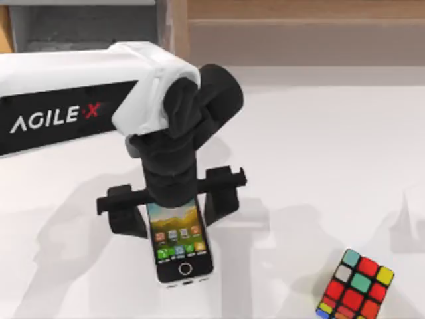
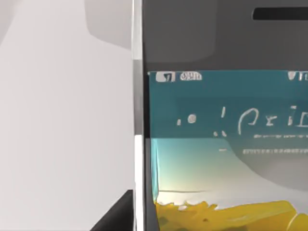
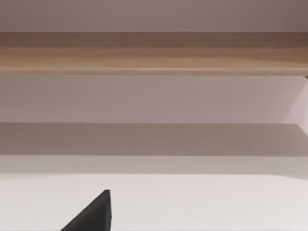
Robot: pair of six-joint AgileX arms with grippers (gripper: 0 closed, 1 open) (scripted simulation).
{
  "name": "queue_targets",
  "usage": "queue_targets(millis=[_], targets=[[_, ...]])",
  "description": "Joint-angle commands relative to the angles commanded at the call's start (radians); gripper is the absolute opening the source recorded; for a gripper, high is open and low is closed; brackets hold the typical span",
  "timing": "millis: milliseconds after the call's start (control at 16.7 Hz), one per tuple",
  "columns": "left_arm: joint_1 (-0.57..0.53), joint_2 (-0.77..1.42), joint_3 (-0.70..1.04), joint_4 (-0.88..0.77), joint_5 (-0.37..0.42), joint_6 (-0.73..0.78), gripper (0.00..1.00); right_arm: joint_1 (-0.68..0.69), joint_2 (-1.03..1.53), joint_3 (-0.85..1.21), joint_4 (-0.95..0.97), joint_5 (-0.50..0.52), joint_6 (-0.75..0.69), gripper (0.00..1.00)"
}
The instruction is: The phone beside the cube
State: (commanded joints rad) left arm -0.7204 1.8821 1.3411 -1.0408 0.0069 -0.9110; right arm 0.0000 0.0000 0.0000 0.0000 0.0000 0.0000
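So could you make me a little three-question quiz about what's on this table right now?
1. True or false: the cube touches the phone.
2. Which arm's gripper is over the phone? A) left B) right
3. Fill in: in the top view, the cube lies to the phone's ____.

Key:
1. False; bare table separates them.
2. A; the left gripper straddles the phone with its fingers spread on both sides.
3. Right.

table (image 1: 319, 153): I see a plain white top | wooden rail (image 1: 299, 30): runs along the table's far edge, pale brown, horizontal | grey panel (image 1: 80, 26): behind the table's far left corner, left of the rail | wall (image 3: 154, 14): I see it above the rail, light.
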Motion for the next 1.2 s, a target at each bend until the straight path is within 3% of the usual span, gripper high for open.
queue_targets(millis=[240,480,1200], targets=[[-0.181,0.015,0.044,-0.021,-0.017,-0.060,0.00,0.000,0.000,0.000,0.000,0.000,0.000,1.00],[-0.295,0.019,0.075,-0.030,-0.033,-0.095,0.00,0.000,0.000,0.000,0.000,0.000,0.000,1.00],[-0.312,0.023,0.076,-0.018,-0.027,-0.109,0.00,0.000,0.000,0.000,0.000,0.000,0.000,1.00]])
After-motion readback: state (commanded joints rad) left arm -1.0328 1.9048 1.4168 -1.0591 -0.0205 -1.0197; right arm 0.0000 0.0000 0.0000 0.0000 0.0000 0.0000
